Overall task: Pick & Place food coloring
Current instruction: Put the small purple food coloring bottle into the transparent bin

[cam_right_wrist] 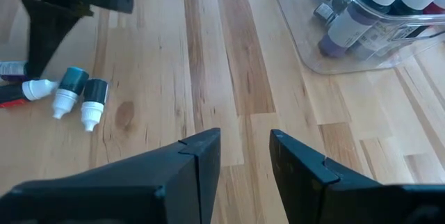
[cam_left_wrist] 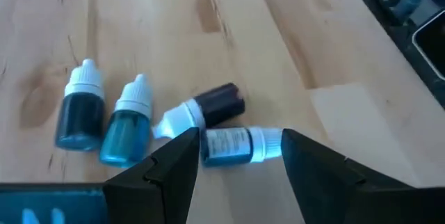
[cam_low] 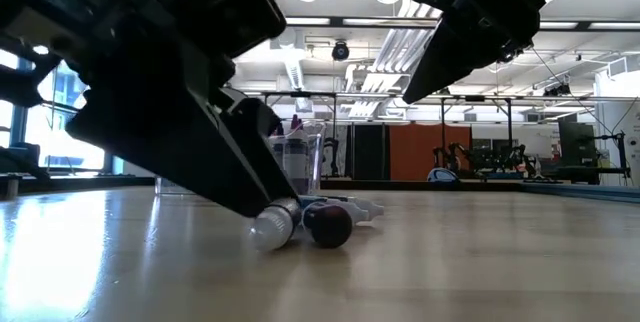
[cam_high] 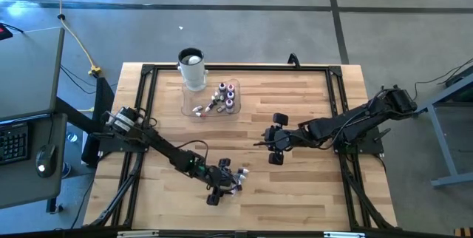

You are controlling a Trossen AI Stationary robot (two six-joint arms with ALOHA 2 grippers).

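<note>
Several food coloring bottles lie on their sides on the wood near the table's front edge: two teal ones (cam_left_wrist: 80, 113) (cam_left_wrist: 128, 123), a dark one (cam_left_wrist: 212, 104) and a blue one (cam_left_wrist: 233, 145). My left gripper (cam_left_wrist: 240, 139) (cam_high: 222, 185) is open and slants down over them. Its fingers stand at the two ends of the blue bottle. My right gripper (cam_high: 270, 139) (cam_right_wrist: 245, 140) hangs open above the table's middle with nothing between its fingers. More food coloring bottles (cam_high: 222, 97) sit in the clear tray (cam_high: 186, 109) at the far side. My left gripper has one finger (cam_left_wrist: 177, 165) at the blue bottle's base and the other (cam_left_wrist: 309, 165) at its white tip (cam_left_wrist: 268, 142). The bottle lies across the gap, flat on the table. I cannot tell whether the fingers touch it.
A tall white cup (cam_high: 192, 68) stands beside the tray at the far edge. A black frame (cam_high: 144, 90) runs around the tabletop. Bare wood lies between the tray and the front bottles and across the table's right half.
</note>
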